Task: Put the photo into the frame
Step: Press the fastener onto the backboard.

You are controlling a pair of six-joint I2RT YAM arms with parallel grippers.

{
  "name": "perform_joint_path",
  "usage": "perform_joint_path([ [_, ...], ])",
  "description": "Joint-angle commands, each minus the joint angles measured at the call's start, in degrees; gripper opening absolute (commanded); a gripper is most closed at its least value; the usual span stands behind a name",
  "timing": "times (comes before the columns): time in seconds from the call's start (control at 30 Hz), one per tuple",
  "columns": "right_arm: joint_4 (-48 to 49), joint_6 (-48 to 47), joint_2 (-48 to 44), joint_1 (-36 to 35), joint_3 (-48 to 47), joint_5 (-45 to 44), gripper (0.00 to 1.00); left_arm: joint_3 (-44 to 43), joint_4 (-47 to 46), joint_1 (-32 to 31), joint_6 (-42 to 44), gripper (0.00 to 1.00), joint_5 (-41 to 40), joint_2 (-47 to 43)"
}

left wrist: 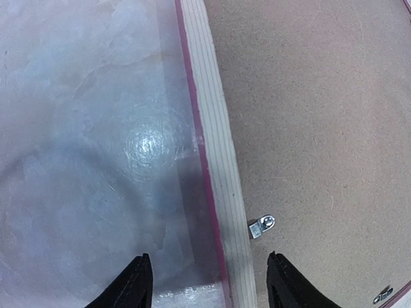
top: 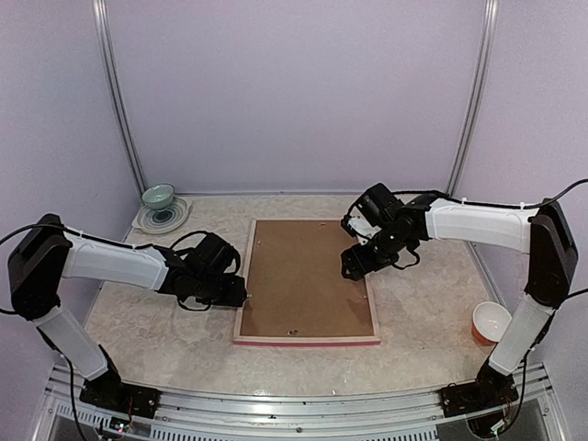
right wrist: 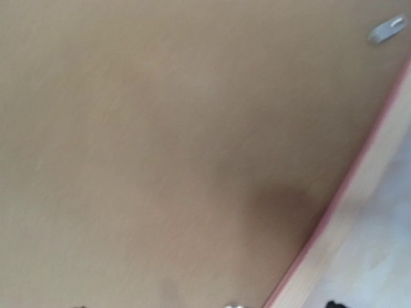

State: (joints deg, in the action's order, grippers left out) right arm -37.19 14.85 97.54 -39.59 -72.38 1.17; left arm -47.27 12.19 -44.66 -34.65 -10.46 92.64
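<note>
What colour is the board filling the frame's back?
The board is plain brown; the top external view shows it best.

The frame (left wrist: 218, 160) lies back up on the table (left wrist: 83, 128), one pale wooden rail with a pink outer edge running top to bottom. A brown backing board (left wrist: 321, 115) fills its right side. One metal tab (left wrist: 262, 226) sits at the rail's inner edge, and a second tab (left wrist: 383, 294) at lower right. The left gripper (left wrist: 209, 289) straddles the rail with its jaws apart.
</note>
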Motion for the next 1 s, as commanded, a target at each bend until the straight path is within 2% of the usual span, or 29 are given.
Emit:
perform_joint_path([
  [0.0, -1.0, 2.3, 2.7, 2.3, -4.6, -4.7, 0.81, -4.9, 1.1, 1.3, 1.8, 0.65, -2.0, 1.3],
  [0.17, -0.4, 4.1, 5.2, 6.5, -9.3, -4.9, 0.83, -10.2, 2.1, 4.0, 4.5, 0.71, -2.1, 4.2],
  [0.47, 1.5, 5.9, 13.1, 12.3, -16.1, -4.6, 0.82, -22.4, 3.6, 11.6, 10.2, 0.74, -1.6, 12.4],
  [0.7, 2.9, 6.2, 17.3, 14.5, -17.8, -3.0, 0.82, -35.2, 6.1, 15.8, 11.0, 0.74, 0.1, 22.8],
  [0.97, 4.6, 5.9, 16.6, 14.8, -14.7, -1.8, 0.82, -43.7, 8.0, 16.3, 11.6, 0.73, -0.3, 30.4],
])
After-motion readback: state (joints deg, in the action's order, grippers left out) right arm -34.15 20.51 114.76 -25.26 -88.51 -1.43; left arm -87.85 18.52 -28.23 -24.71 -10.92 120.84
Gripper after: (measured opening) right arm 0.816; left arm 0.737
